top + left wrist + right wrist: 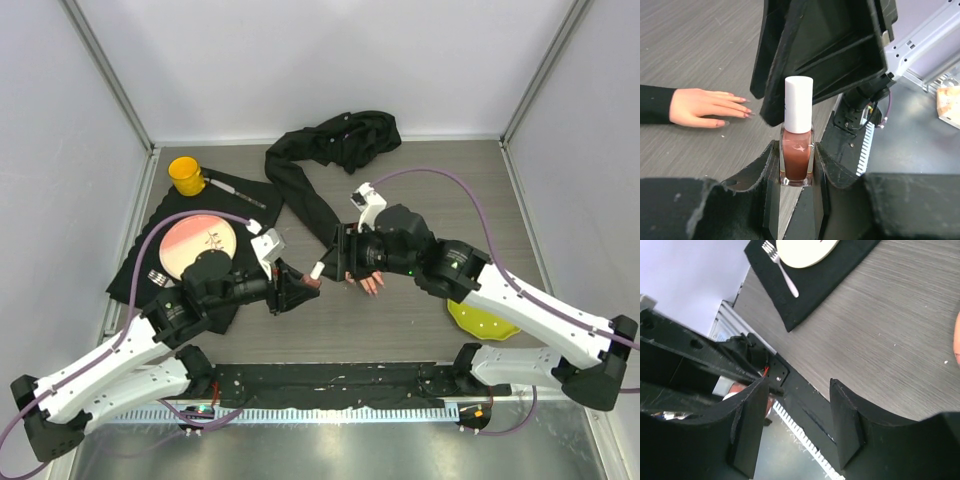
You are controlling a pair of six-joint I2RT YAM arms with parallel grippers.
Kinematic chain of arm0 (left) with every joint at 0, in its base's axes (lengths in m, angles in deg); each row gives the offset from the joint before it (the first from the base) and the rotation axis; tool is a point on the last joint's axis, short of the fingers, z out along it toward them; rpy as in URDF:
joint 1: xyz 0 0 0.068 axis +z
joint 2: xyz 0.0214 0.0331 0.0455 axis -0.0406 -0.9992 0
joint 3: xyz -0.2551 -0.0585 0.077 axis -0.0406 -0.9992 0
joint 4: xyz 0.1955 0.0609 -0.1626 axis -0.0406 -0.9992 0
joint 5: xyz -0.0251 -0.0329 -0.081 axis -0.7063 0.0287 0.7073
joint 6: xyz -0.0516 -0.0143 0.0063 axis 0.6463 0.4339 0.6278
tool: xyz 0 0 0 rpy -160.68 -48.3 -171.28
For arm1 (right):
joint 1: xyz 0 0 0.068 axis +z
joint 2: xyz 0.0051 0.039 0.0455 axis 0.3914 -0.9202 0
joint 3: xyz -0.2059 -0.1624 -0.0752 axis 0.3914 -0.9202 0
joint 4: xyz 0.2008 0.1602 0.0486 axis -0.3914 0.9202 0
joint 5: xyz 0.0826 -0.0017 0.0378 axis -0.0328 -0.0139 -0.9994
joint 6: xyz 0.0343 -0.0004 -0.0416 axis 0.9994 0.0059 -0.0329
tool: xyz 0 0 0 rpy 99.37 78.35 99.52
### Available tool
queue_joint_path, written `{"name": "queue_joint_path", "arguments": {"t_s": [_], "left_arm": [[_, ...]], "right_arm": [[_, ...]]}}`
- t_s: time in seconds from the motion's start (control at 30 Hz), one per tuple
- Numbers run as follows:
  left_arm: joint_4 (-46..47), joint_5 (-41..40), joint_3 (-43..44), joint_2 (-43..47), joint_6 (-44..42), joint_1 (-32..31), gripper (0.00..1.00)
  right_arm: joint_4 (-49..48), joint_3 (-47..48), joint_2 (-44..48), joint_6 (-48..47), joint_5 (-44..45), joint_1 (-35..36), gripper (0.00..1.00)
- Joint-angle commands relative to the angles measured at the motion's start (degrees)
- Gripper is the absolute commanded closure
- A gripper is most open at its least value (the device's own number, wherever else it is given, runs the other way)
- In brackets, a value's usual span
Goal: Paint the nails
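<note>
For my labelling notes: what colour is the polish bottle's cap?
White; the polish bottle cap shows best in the left wrist view.

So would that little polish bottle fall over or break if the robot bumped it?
Probably tippy: the polish bottle is tall and narrow with a long white cap. It looks like glass, so likely stiff, smooth and breakable if dropped. Right now the left tool squeezes its flat sides, which should hold it upright.

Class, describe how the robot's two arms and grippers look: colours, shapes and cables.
The left arm and right arm have white shells with black joints. A purple cable loops along each. The left gripper and right gripper are matt black, with two blocky fingers.
</note>
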Motion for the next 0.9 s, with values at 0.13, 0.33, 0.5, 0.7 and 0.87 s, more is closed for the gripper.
{"name": "queue_joint_path", "arguments": {"t_s": [0.13,0.33,0.5,0.7,0.87], "left_arm": [[-0.9,-5.9,0.5,3.0,-1.8,-0.2,1.00],[0.7,-7.0,-1.2,5.4,-1.6,-0.2,1.00],[-1.0,-9.2,-0.1,4.1,-2.8,-0.2,1.00],[-1.1,-9.7,0.2,3.3,-3.1,-0.2,1.00],[-1.3,-11.3,-0.3,4.4,-2.9,-0.7,1.00]], "right_arm": [[2.8,8.4,-0.6,-0.4,14.2,5.4,0.43],[0.3,7.8,0.4,0.6,11.6,5.4,0.39],[-1.2,12.2,-5.6,2.3,9.2,6.6,0.39],[-0.2,15.3,-8.9,2.7,10.4,7.5,0.45],[2.8,13.8,-5.0,3.0,16.8,8.2,0.43]]}}
